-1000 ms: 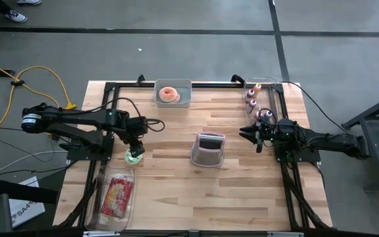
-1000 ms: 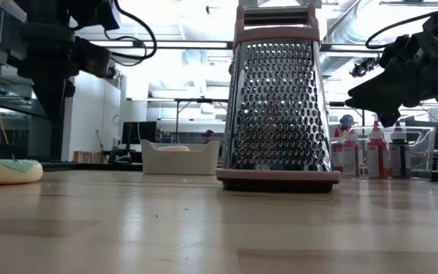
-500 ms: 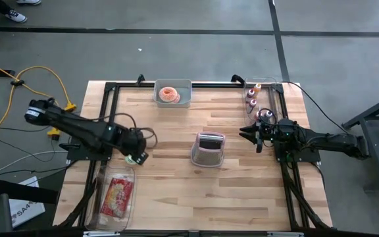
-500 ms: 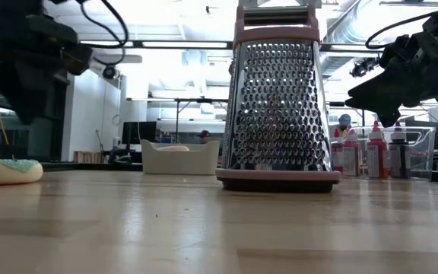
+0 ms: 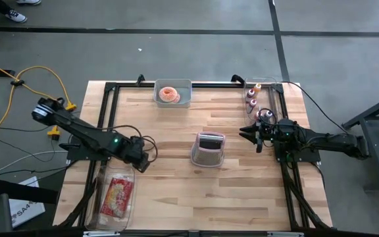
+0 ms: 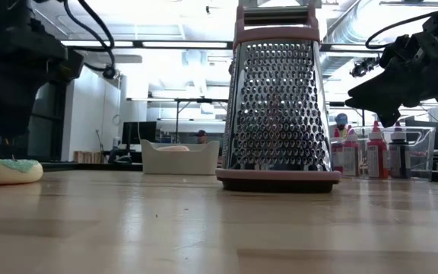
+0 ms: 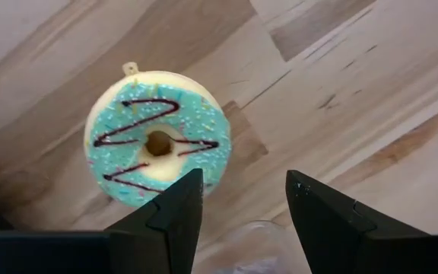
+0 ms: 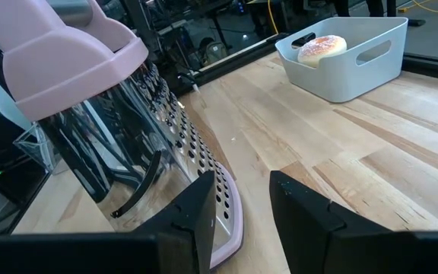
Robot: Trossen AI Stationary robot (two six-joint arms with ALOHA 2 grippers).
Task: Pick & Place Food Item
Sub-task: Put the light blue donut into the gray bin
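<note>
Doughnut (image 7: 158,144) with blue icing and a dark zigzag lies flat on the wooden table (image 5: 176,191), directly below my left pincer (image 7: 242,202). My left fingers (image 7: 177,209) are partly open and hold nothing; seen from my left wrist, one fingertip overlaps the doughnut's edge and the other sits over bare wood beside it. I cannot tell whether either finger touches it. From overhead, my left pincer (image 5: 139,155) hangs near the table's left edge, just above a clear tray (image 5: 104,210) that holds a red packet (image 5: 116,197).

Moving outward, a pink-handled metal grater (image 5: 208,149) stands upright in the middle of the table. At the far edge sits a pale bin (image 5: 184,87) with a pink doughnut (image 5: 170,95) inside. A few small bottles (image 5: 252,97) stand at the far right corner.

My right pincer (image 5: 254,135) waits at the right side of the table, its fingers slightly open, with nothing between them.

As I judge it, the task is at its start: the blue doughnut is not yet gripped or lifted. Closing on it, raising it, carrying it and setting it down are all left, and I cannot tell where it should go.
</note>
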